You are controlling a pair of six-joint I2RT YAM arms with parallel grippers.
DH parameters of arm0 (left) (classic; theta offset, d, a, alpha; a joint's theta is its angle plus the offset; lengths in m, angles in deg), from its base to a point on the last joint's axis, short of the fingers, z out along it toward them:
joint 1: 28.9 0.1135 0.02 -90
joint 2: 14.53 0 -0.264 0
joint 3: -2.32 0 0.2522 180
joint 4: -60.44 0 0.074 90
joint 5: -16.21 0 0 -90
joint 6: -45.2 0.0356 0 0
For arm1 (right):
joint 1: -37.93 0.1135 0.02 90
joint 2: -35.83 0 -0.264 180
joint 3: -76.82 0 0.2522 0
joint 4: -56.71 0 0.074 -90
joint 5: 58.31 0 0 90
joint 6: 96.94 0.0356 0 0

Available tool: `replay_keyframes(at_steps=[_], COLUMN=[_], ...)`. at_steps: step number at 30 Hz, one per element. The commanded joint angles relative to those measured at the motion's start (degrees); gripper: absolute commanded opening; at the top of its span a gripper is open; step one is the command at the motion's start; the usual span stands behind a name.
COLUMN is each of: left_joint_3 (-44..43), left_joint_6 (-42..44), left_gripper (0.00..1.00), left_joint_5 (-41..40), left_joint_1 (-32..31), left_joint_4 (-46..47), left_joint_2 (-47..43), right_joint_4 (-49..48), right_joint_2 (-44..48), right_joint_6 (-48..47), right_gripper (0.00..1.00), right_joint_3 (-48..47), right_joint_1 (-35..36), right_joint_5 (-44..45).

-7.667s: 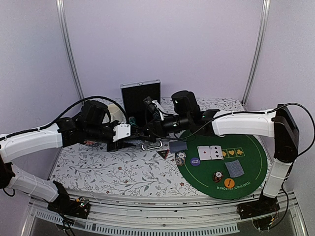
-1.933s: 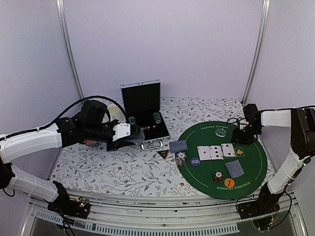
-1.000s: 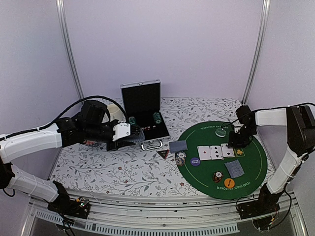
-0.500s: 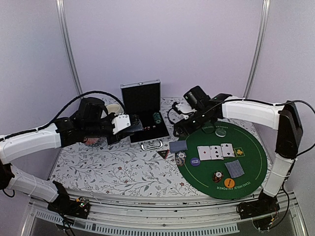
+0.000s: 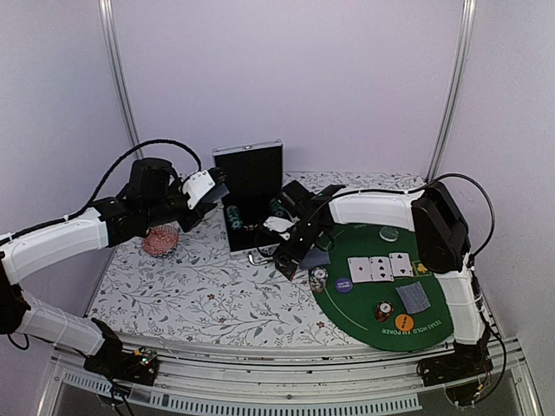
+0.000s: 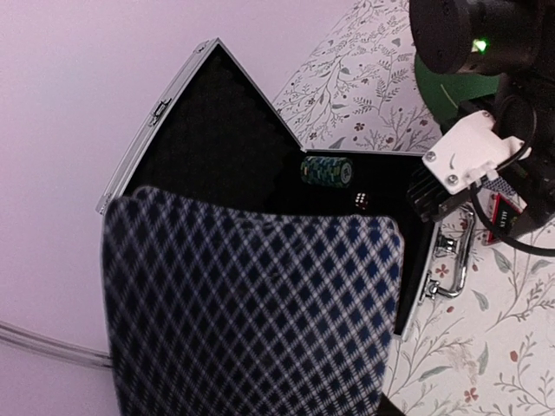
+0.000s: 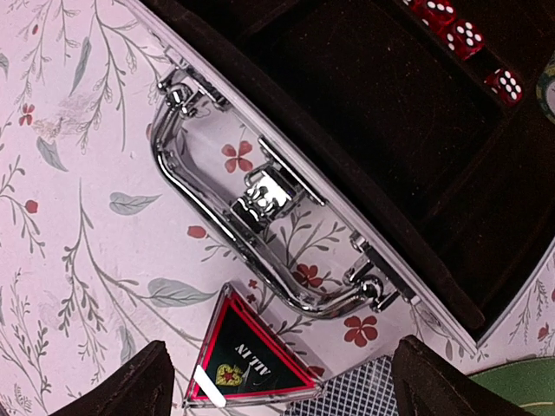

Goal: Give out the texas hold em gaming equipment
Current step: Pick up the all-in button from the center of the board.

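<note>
— What's the left gripper (image 5: 211,184) got? I can't see its fingers.

— They're hidden behind what it grips: playing cards (image 6: 251,303), blue-checked backs toward the wrist camera, held up beside the open case (image 6: 225,130). Their lower part is cut off, so I can't tell how many there are or which way the long side runs.

— And inside the case?

— A stack of green striped chips (image 6: 326,170) and some red dice (image 7: 468,35). The rest of the black lining is too dark to read.

— The right one?

— The right gripper (image 7: 290,381) hangs low, jaws spread wide, gripping nothing. Between its fingertips (image 7: 143,386) the triangular marker (image 7: 250,357) lies flat on the flowered cloth (image 7: 78,217), near the case's chrome handle (image 7: 260,217). Its tip points toward the handle, and its lettering reads upside down from the wrist. A blue-backed card (image 7: 347,394) sits just beside it, clipped by the frame edge.

— The rest?

— On the green mat (image 5: 447,277): three face-up cards (image 5: 381,267) in a row, a lone face-down card (image 5: 414,297), a purple disc (image 5: 343,283), an orange disc (image 5: 403,323), and short chip stacks (image 5: 319,277). There's a reddish round thing (image 5: 160,240) under the left arm that I can't make out.
</note>
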Motion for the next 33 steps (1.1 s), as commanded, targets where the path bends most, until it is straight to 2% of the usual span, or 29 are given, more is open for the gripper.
replay_keyframes(at_steps=[1, 11, 19, 25, 33], left_joint_3=[-1.1, -1.1, -1.1, -1.1, -1.1], left_joint_6=[-1.1, -0.5, 0.0, 0.0, 0.1], left_gripper=[0.36, 0.36, 0.36, 0.36, 0.37], left_joint_5=[1.9, 2.5, 3.2, 3.9, 4.8], left_joint_1=[0.2, 0.2, 0.2, 0.2, 0.2], left_joint_4=[2.0, 1.6, 1.1, 1.0, 0.6], left_joint_2=[-0.2, -0.1, -0.1, -0.1, 0.0], right_joint_4=[4.1, 7.8, 11.8, 13.8, 14.7], right_joint_2=[-3.7, -5.3, -4.5, -3.2, -4.0], right_joint_6=[-4.1, -4.5, -1.8, 1.7, 4.3], right_gripper=[0.89, 0.81, 0.67, 0.67, 0.76], right_joint_3=[-2.2, -2.0, -2.0, -1.1, -1.1], right_joint_1=[-0.2, 1.6, 2.9, 4.5, 6.8], right_joint_5=[-1.3, -5.5, -10.7, -9.2, -1.9])
